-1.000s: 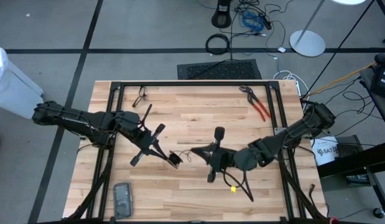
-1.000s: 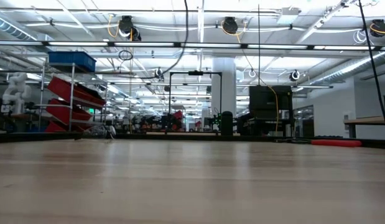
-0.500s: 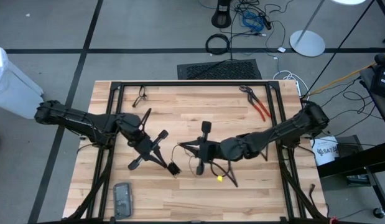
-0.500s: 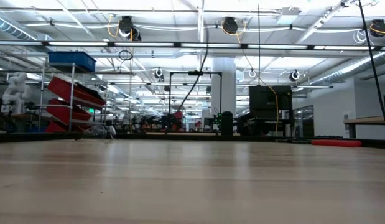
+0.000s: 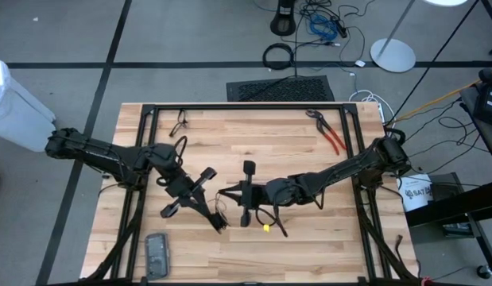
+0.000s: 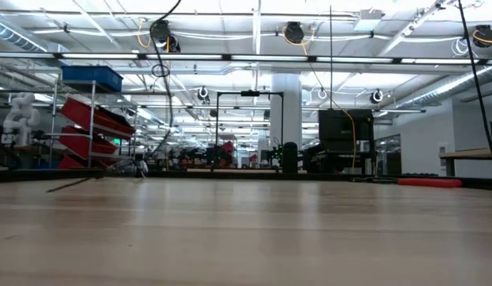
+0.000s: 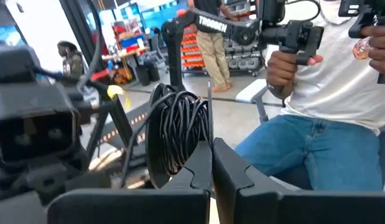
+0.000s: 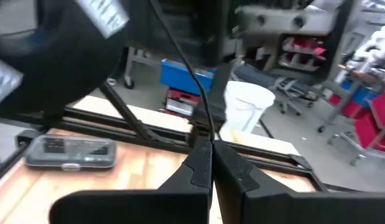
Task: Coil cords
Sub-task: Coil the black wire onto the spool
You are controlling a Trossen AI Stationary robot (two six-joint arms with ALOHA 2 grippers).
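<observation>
Coiling underway, both grippers clamping the cord.
Left gripper (image 7: pixel 211 163) is pinching a wound bundle of the cord (image 7: pixel 178 127) between shut jaws; right gripper (image 8: pixel 211 163) is nipping a strand running beyond its fingertips. Next move likely calls for laying another loop onto the bundle.

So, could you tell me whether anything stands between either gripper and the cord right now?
Nothing visible does. The left gripper is shut on the cord, whose coiled loops hang just beyond its fingertips, and the right gripper is shut on a strand of it. Both meet mid-table.
</observation>
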